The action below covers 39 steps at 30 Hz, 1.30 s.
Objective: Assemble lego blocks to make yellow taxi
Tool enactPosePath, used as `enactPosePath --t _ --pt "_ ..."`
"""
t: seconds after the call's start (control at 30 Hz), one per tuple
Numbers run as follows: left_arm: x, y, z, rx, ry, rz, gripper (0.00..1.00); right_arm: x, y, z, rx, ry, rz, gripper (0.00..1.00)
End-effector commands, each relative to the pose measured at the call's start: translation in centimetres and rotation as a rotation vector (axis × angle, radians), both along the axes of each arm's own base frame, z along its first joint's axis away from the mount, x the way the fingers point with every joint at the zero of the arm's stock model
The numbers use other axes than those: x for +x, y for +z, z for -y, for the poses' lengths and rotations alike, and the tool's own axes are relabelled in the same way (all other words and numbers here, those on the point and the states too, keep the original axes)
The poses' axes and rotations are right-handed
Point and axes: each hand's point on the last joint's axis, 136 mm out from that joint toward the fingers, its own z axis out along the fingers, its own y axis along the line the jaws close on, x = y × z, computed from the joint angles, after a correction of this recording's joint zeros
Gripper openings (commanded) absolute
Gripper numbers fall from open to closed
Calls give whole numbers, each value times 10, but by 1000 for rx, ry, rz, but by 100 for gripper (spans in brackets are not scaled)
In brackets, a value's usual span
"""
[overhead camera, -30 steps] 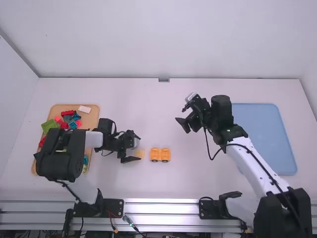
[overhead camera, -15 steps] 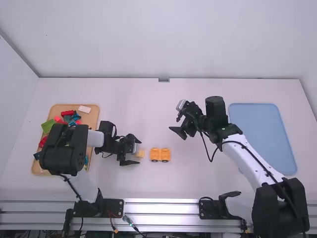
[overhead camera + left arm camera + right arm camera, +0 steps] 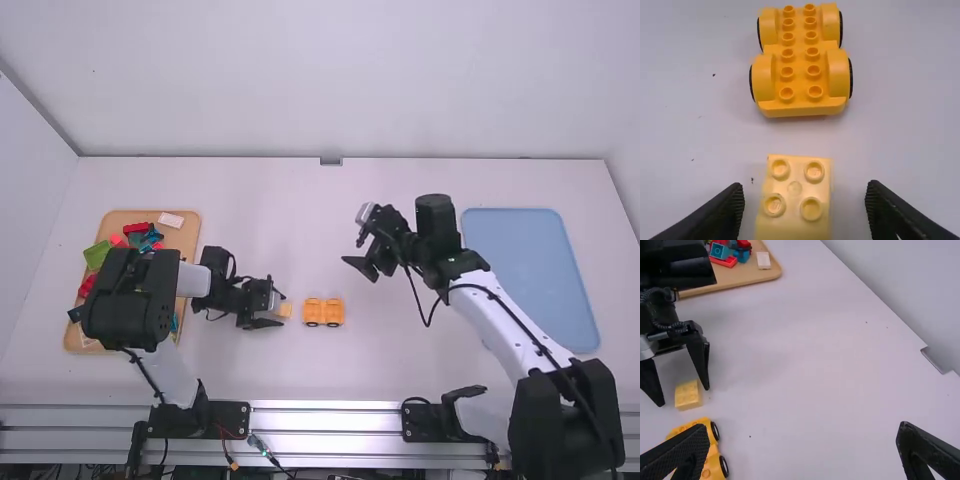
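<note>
So your left gripper (image 3: 281,310) was released, fingers spread either side of the little yellow block (image 3: 795,188), with gaps between them and it. That block sat studs-up on the tabletop (image 3: 250,370), near your yellow wheeled base (image 3: 323,312) but not touching it. Your right gripper (image 3: 358,268) was wide open too, up beyond the base and a bit to its right.
</note>
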Motion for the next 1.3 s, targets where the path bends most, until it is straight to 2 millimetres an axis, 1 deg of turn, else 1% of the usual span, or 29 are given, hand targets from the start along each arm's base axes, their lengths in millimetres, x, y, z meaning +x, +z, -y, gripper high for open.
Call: enactPosePath --t 0.0,0.07,0.1,0.13,0.23,0.4,0.43,0.47,0.5,0.6,0.63,0.67,0.7,0.77,0.87,0.9,0.93,0.97,1.0,1.07,1.27 --pt "4 3 0 -27 21 -11 49 -5 -4 -5 4 23 -13 99" --pt "5 3 1 -27 24 -10 44 -5 -4 -5 4 25 -12 99" --pt "5 3 1 -28 23 -10 38 -4 -4 -5 0 19 -11 99" --pt "5 3 1 -27 22 -9 35 -4 -4 -5 0 19 -11 99" --pt "5 3 1 -27 22 -8 31 -5 -4 -5 2 21 -12 99" --pt "5 3 1 -28 22 -10 26 -5 -4 -5 1 21 -15 99" --pt "5 4 1 -31 22 -10 24 -5 -5 -4 1 19 -16 99" --pt "5 4 1 -33 22 -10 25 -5 -5 -4 0 19 -17 99" --pt "6 6 2 -45 23 -10 27 -6 -6 -4 -2 21 -23 99" --pt "10 15 6 -91 47 -42 27 -8 -10 -3 -12 20 -31 99" --pt "15 21 7 -111 73 -69 25 -12 -15 -2 -23 37 -31 99" --pt "16 22 7 -114 79 -75 25 -12 -16 -2 -26 38 -31 99" --pt "20 26 7 -122 96 -86 22 -15 -23 -1 -32 44 -33 99" --pt "25 32 8 -130 111 -92 22 -18 -30 0 -32 44 -39 99" --pt "31 41 8 -140 131 -105 24 -30 -42 -2 -21 78 -55 99" --pt "31 45 8 -141 134 -110 24 -38 -50 -2 -17 112 -53 99" --pt "30 48 9 -141 129 -112 24 -44 -55 -3 -6 138 -49 99" --pt "30 48 9 -141 129 -112 24 -44 -55 -3 -6 138 -49 99" --pt "28 52 14 -139 114 -111 25 -54 -61 -3 19 174 -44 99" --pt "24 58 21 -137 88 -99 25 -66 -70 -3 43 209 -34 99" --pt "17 62 37 -130 30 -83 25 -84 -90 -1 64 233 -2 99"
